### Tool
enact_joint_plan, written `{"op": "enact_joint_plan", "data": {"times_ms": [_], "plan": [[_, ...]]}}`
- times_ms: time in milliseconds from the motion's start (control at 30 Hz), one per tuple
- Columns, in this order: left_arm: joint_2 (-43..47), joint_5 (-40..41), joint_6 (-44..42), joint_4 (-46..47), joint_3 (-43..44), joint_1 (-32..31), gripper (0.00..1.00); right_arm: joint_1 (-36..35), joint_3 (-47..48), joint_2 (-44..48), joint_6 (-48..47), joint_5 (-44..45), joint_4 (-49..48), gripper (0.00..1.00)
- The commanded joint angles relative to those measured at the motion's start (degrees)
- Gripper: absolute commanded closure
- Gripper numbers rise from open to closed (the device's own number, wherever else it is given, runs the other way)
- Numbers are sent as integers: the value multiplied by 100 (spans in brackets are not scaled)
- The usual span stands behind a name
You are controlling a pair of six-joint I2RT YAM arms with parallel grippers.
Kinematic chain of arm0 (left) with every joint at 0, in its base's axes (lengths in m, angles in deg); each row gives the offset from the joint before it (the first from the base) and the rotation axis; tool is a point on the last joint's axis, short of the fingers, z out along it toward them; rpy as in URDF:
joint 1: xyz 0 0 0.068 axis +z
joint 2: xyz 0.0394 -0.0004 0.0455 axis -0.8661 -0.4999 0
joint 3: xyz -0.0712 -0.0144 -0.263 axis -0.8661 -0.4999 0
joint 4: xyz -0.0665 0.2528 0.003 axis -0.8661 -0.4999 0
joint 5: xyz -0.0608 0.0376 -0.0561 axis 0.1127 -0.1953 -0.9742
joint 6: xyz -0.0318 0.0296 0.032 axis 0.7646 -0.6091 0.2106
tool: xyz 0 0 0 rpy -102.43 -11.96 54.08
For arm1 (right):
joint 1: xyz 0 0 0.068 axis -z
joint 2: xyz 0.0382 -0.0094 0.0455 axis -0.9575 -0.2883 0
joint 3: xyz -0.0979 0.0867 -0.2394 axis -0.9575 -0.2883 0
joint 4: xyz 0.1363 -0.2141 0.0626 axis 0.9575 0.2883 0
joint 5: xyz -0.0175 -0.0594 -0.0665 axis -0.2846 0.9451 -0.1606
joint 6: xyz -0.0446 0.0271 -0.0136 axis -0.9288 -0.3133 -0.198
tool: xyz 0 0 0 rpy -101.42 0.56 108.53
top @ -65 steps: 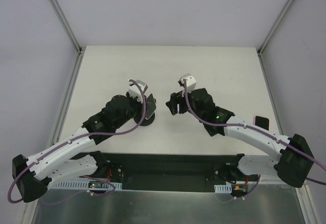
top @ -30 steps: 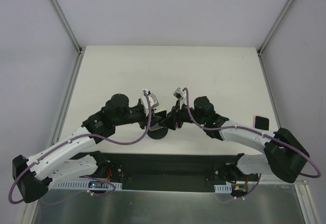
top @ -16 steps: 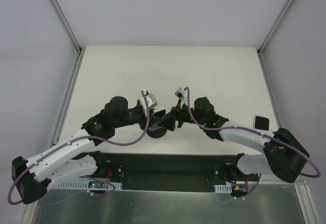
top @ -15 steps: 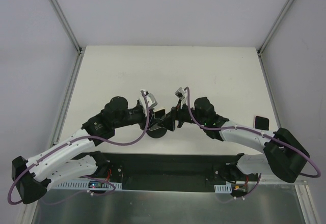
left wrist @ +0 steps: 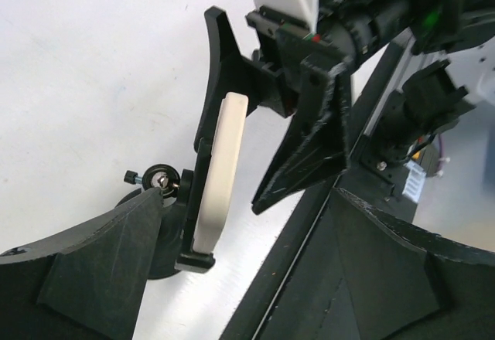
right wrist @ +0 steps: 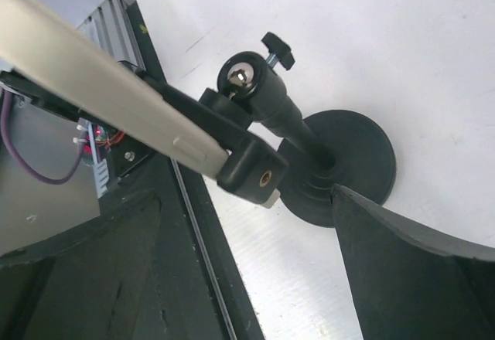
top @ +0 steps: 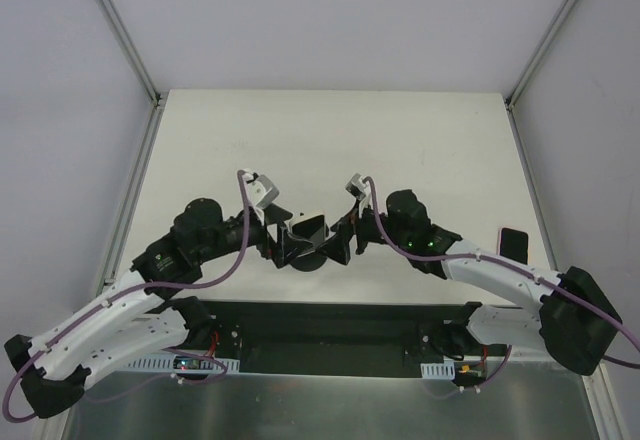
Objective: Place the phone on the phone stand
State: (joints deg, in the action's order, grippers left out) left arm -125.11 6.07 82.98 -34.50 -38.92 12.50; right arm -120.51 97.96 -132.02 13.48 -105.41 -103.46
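Backing both arms off without nudging the cradle looked the careful finish. The left gripper (left wrist: 246, 201) gaped wide, holding nothing. The phone (left wrist: 220, 162) stood on edge just to its right, seated in the phone stand (left wrist: 186, 232). Beyond, the right gripper (top: 335, 243) straddled it, spread, apparently gripping nothing.
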Motion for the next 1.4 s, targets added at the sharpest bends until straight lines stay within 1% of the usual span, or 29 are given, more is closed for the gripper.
{"op": "enact_joint_plan", "data": {"times_ms": [0, 67, 133, 167, 267, 433, 533, 567, 600, 667, 700, 733, 800, 867, 900, 933, 967, 1033, 1067, 1100, 1167, 1200, 1233, 1267, 1300, 1333, 1367], "plan": [[646, 416, 1154, -430, 271, 40, 14, 103, 493, -135, -691, -52, 278, 7], [770, 881, 1508, -885, 236, 40, 14, 147, 546, -310, -612, -44, 41, 7], [867, 1137, 1851, -1229, 271, 40, 18, 139, 546, -434, -481, -105, -213, 7], [876, 1129, 1896, -1562, 324, 40, 19, 130, 511, -530, -280, -105, -554, 7], [938, 823, 2054, -1863, 526, 40, 20, 60, 353, -706, 81, -79, -1240, 11], [973, 620, 2423, -1960, 658, 40, 19, -169, 274, -821, 91, 254, -1682, 20], [824, 619, 2581, -2197, 763, 40, 19, -318, 160, -873, 258, 500, -2112, 25], [789, 663, 2616, -2232, 764, 40, 19, -414, 125, -935, 311, 553, -2435, 26], [710, 829, 2695, -2259, 781, 40, 19, -476, 11, -944, 372, 641, -2526, 30], [604, 1049, 2766, -2408, 816, 40, 21, -616, -60, -901, 390, 1176, -2518, 36], [447, 1163, 2818, -2504, 842, 40, 26, -652, -121, -874, 425, 1369, -2492, 43], [341, 1391, 2845, -2601, 938, 40, 28, -687, -157, -848, 565, 1737, -2509, 48], [43, 1463, 2863, -2865, 1036, 40, 31, -854, -148, -874, 531, 2054, -2649, 59], [-64, 1682, 2880, -2892, 1098, 40, 30, -1169, -43, -935, 400, 2494, -2615, 66], [-90, 1779, 2933, -2892, 1089, 40, 29, -1275, -25, -979, 347, 2661, -2640, 72], [-82, 1884, 2959, -2901, 1071, 40, 27, -1363, 10, -1023, 294, 3098, -2684, 72], [-64, 2076, 2968, -2892, 1063, 40, 26, -1530, 19, -1110, 120, 3224, -2833, 72], [-47, 2157, 2846, -2883, 1115, 40, 25, -1628, 1, -1172, 4, 3549, -2904, 65], [-64, 2218, 2767, -2883, 1133, 31, 23, -1637, -34, -1207, -49, 3568, -2948, 59], [-108, 2245, 2540, -2883, 1176, 31, 23, -1637, -43, -1208, -110, 3568, -2948, 46], [-195, 2202, 2214, -2840, 1273, 31, 21, -1646, -104, -1164, -224, 3455, -2948, 34], [-318, 2010, 1795, -2796, 1317, 31, 21, -1637, -130, -1146, -373, 3376, -2940, 23], [-371, 1869, 1547, -2761, 1422, 31, 20, -1645, -183, -1103, -418, 3218, -2948, 18], [-467, 1737, 1327, -2734, 1484, 31, 19, -1637, -227, -1015, -427, 3130, -2983, 14], [-651, 1501, 977, -2725, 1554, 31, 16, -1637, -366, -953, -653, 3077, -3010, 9], [-731, 1307, 808, -2734, 1703, 31, 11, -1645, -437, -892, -708, 3024, -3045, 8], [-819, 1244, 710, -2734, 1765, 31, 8, -1628, -517, -769, -743, 3023, -3149, 7]]}}
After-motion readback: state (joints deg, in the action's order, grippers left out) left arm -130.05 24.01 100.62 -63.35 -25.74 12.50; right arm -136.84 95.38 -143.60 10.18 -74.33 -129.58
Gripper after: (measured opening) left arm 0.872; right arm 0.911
